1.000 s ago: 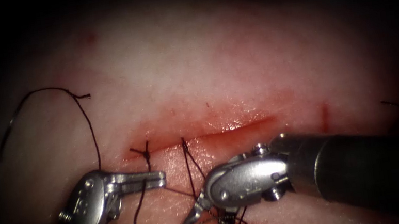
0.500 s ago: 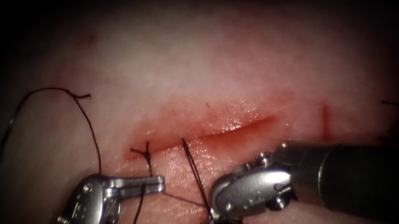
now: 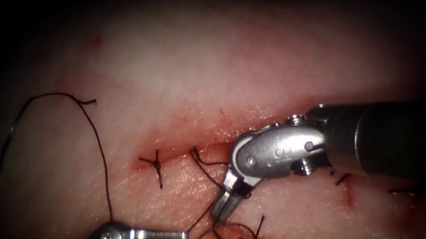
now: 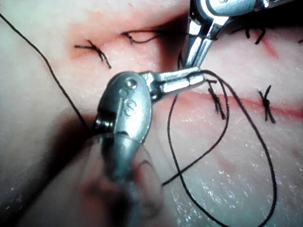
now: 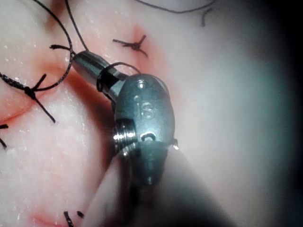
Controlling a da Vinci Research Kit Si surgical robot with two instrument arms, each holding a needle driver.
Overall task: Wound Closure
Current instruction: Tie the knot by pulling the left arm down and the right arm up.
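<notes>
Endoscope view | your left tool (image 3: 177, 238) gripped the thread (image 3: 99, 152) | your right tool (image 3: 222, 210) was closed, thread looped around it | needle on the skin at the left

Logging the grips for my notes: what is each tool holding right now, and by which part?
The left tool is shut on the thread, at a point along a loose loop. The right tool has thread looped around its shut jaws; their tips grip the short thread tail.

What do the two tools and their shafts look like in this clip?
Both are small silver metal wristed tools with rounded clevis heads and short slim jaws. The left tool has a stamped marking and a small pin on its head. The right tool bears engraved characters and screw-like pivots on its head, joined to a dark cylindrical shaft.
</notes>
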